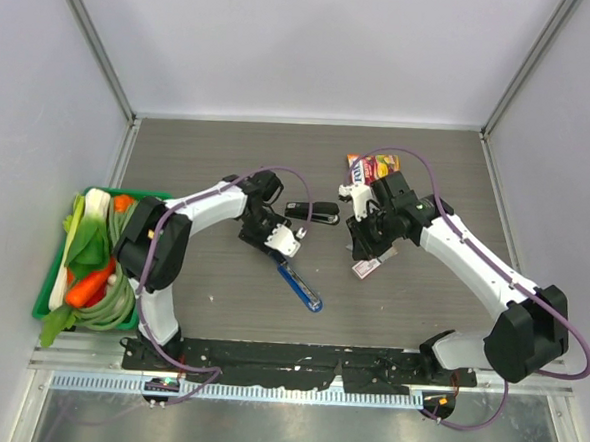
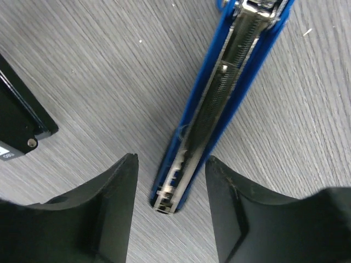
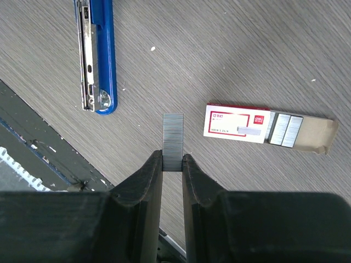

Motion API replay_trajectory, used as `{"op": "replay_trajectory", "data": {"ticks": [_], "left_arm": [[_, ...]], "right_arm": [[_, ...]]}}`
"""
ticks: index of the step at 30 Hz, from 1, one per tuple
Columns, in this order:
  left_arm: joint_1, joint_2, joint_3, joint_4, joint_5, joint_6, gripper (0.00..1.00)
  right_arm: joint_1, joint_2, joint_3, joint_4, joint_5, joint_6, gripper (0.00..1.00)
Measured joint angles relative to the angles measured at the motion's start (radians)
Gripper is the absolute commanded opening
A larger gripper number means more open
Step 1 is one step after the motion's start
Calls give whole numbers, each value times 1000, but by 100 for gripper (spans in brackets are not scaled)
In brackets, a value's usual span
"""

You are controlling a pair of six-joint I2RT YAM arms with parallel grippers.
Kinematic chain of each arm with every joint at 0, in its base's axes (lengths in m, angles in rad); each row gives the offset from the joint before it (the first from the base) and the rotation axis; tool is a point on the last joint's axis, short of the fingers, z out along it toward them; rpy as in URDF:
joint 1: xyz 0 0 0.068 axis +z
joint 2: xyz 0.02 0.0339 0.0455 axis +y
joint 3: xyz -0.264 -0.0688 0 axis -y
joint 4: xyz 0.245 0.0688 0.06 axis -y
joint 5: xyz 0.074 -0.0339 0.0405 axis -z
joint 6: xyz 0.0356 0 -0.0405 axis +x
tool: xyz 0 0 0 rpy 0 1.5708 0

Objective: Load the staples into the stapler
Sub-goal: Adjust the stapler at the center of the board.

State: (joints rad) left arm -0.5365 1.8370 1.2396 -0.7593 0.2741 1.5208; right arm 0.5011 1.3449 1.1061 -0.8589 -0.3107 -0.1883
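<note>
A blue stapler (image 1: 301, 287) lies open on the table with its metal magazine channel facing up; it also shows in the left wrist view (image 2: 219, 104) and the right wrist view (image 3: 98, 55). My left gripper (image 2: 171, 164) is open, its fingers either side of the blue stapler's near end without touching it. A slim black stapler (image 1: 313, 212) lies just beyond it, and one end shows in the left wrist view (image 2: 16, 123). My right gripper (image 3: 173, 159) is shut on a grey strip of staples (image 3: 174, 134), held above the table right of the blue stapler.
The white-and-red staple box (image 3: 236, 123) lies with its tray pulled out and more strips (image 3: 285, 130) in it; it also shows from above (image 1: 365, 268). An orange snack bag (image 1: 371, 167) lies behind. A green tray (image 1: 45, 296) of vegetables sits far left.
</note>
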Motion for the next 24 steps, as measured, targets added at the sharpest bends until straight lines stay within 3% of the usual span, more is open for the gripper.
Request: {"op": "replay_trajectory", "data": {"ticks": [7,13,24], "left_arm": [[-5,37,42,-47,-25,36,25],[-3,43,52,-54,-74,58,21],[80,91,73,16,-120,109,54]], "right_arm": [[0,-6,-5,-1,1,-1,19],[0,-6,-5,-2,0,-2,19],[0,-5,-5,-2,-2,-8,18]]}}
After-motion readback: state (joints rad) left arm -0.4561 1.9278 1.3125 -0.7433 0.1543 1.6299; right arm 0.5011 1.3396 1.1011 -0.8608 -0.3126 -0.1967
